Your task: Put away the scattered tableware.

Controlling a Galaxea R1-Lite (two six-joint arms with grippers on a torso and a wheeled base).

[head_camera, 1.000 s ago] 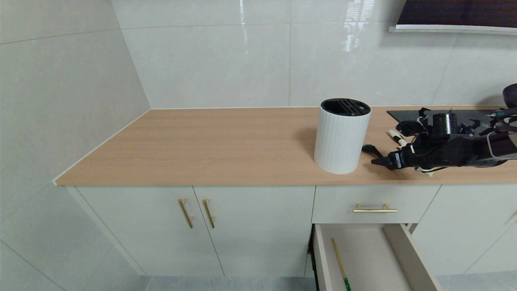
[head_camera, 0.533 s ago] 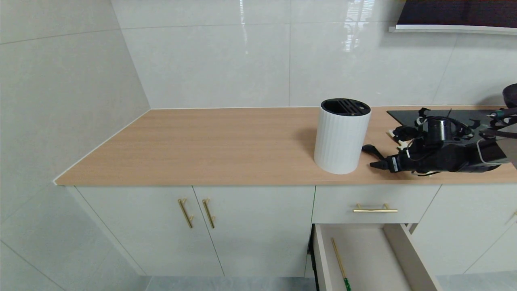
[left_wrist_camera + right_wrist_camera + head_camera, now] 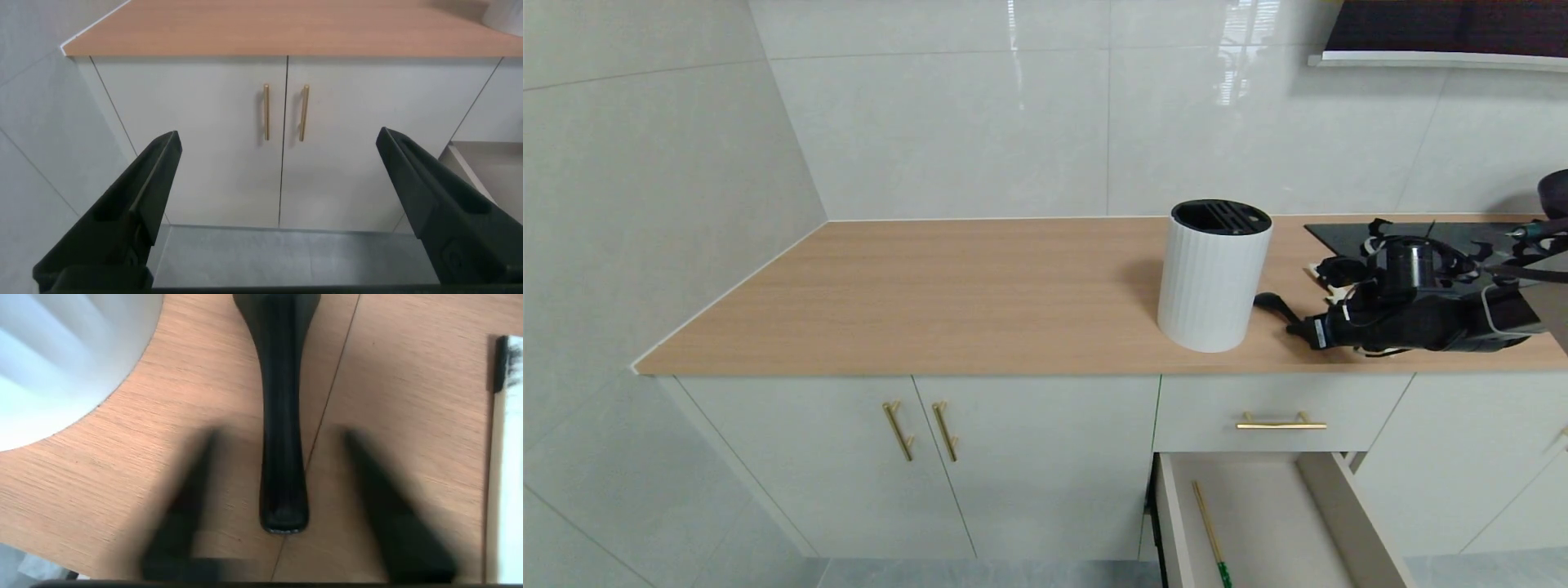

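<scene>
Change: right gripper (image 3: 1305,332) has backed slightly away from the ribbed white holder (image 3: 1213,278).
Right gripper: fingers spread, straddling a smooth black handle (image 3: 282,416), gripping nothing.
Black handle: flat on the woodgrain counter (image 3: 947,294), beside the holder.
Left gripper (image 3: 276,139): wide open, empty, facing cabinet doors (image 3: 204,139).
Open drawer (image 3: 1258,506): one slim chopstick (image 3: 1209,531).

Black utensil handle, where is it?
The black handle lies on the wooden counter, head view's right, between the white ribbed holder and the right gripper.
</scene>
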